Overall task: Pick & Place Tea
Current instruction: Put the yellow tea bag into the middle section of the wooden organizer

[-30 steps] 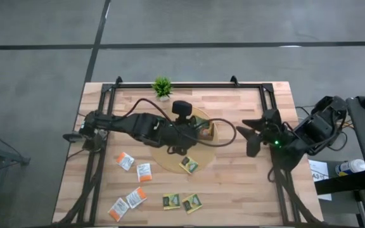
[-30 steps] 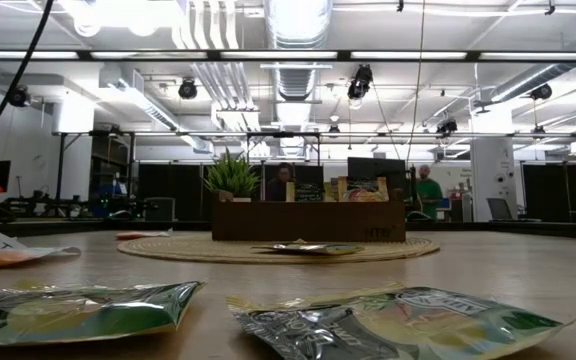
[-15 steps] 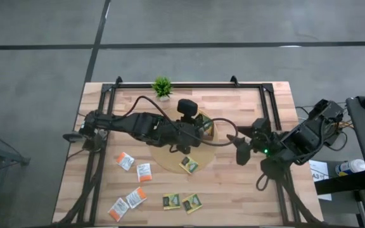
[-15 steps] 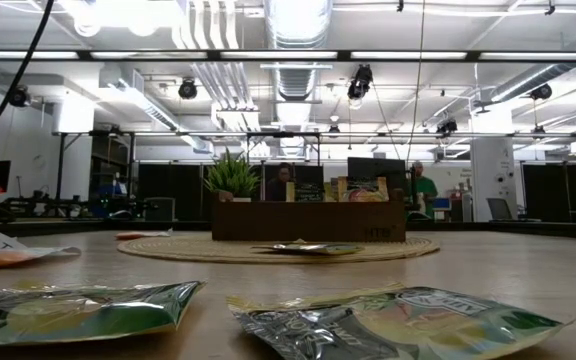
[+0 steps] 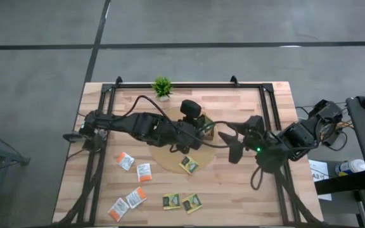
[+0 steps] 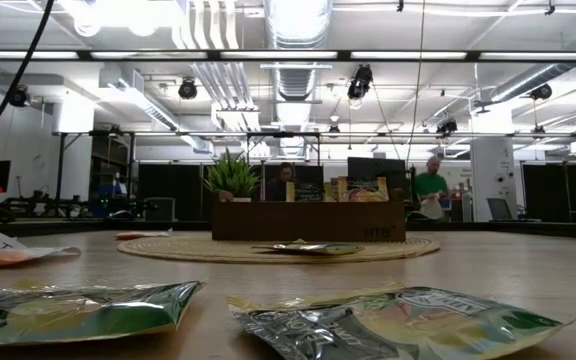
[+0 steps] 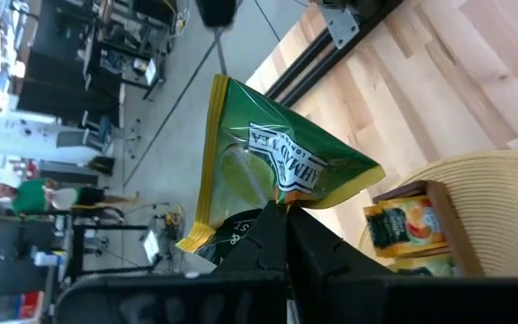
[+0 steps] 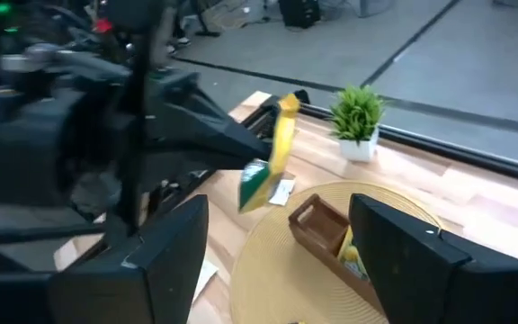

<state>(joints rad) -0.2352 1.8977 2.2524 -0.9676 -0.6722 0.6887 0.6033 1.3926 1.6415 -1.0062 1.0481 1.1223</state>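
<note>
Left tool (image 7: 286,214) pinches green sachet (image 7: 268,162), label reads "TEA".

The light is bright and even. It comes from long ceiling lamps (image 6: 298,20) high above the surface (image 5: 233,190), and they glare white in the low view. Seen from above, the arms cast only soft, faint shadows on the wood. In the low view, the tea packets (image 6: 388,320) closest to the camera look shiny and blurry. In the right wrist view, the dark arm near the plant (image 8: 358,117) looks smeared and out of focus.
</note>
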